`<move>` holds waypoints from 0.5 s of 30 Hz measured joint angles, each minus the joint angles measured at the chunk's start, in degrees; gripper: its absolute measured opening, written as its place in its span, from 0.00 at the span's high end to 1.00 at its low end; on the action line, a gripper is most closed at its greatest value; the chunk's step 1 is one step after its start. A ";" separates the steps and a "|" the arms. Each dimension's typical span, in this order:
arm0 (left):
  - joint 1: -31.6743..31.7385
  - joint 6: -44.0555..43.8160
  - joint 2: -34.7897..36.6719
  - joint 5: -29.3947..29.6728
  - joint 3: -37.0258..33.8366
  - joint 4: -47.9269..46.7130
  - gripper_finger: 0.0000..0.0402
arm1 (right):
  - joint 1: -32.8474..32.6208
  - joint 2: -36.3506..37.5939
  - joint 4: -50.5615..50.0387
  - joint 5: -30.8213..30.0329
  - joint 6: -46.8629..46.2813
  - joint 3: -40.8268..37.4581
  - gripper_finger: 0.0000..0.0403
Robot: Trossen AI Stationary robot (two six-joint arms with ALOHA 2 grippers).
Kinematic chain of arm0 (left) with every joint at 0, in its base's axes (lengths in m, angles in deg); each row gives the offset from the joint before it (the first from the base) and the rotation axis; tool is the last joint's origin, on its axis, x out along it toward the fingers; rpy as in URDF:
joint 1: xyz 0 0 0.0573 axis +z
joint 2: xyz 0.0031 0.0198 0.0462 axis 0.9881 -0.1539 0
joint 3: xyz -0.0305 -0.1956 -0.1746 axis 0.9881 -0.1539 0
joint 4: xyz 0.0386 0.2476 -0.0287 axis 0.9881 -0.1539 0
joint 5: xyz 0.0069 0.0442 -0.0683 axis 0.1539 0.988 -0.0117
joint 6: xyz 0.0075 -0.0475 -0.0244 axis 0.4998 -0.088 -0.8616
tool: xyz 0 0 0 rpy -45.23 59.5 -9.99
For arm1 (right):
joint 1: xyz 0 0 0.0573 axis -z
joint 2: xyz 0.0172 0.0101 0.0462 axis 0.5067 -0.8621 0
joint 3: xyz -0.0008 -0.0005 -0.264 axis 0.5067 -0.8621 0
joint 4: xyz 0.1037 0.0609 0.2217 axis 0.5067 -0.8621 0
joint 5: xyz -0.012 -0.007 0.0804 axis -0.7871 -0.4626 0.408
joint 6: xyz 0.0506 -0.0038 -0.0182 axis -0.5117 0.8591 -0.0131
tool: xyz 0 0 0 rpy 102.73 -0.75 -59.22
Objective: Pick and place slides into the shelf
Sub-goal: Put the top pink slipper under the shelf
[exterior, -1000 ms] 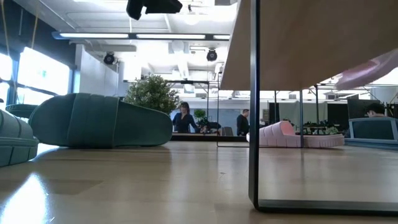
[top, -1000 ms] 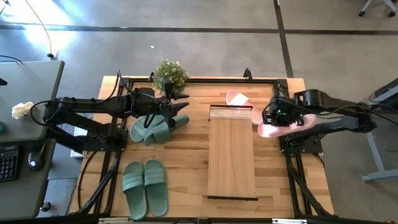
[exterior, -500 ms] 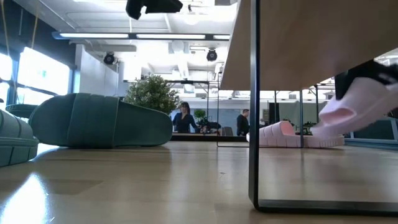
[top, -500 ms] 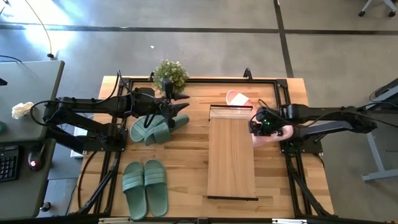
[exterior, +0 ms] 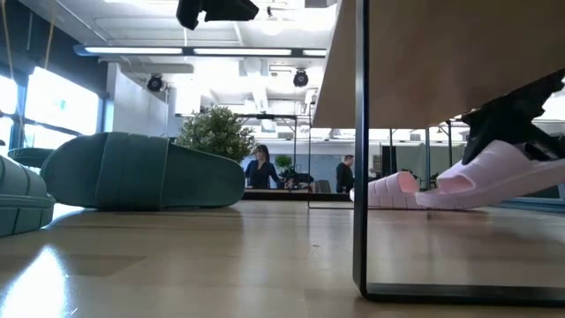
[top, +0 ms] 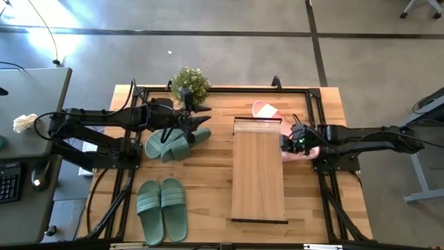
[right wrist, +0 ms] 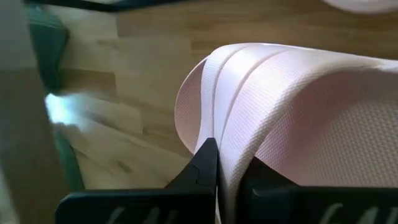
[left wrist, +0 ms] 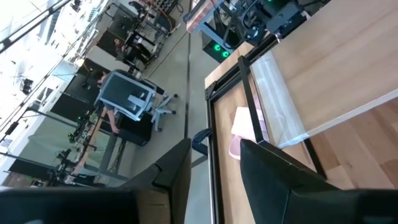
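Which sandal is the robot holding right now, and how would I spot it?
Find the long light-wood shelf in the middle of the table. At its right side, near the far end, the right gripper is shut on a pink slide, pinching its strap and holding it tilted low by the shelf. The other pink slide lies free; the rest are green.

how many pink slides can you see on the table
2. One pink slide lies flat at the shelf's far end; the other pink slide is clamped in the right gripper beside the shelf's right edge.
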 joint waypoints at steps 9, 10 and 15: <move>0.01 0.01 0.00 0.00 0.00 -0.13 0.70 | 0.00 0.09 14.24 1.41 -0.78 -6.63 1.00; 0.01 0.02 0.00 0.00 0.00 -0.14 0.70 | 0.00 0.09 15.80 1.55 -0.86 -7.64 1.00; 0.00 0.04 0.00 0.01 0.00 -0.14 0.70 | 0.00 0.09 27.40 1.97 -2.54 -12.29 1.00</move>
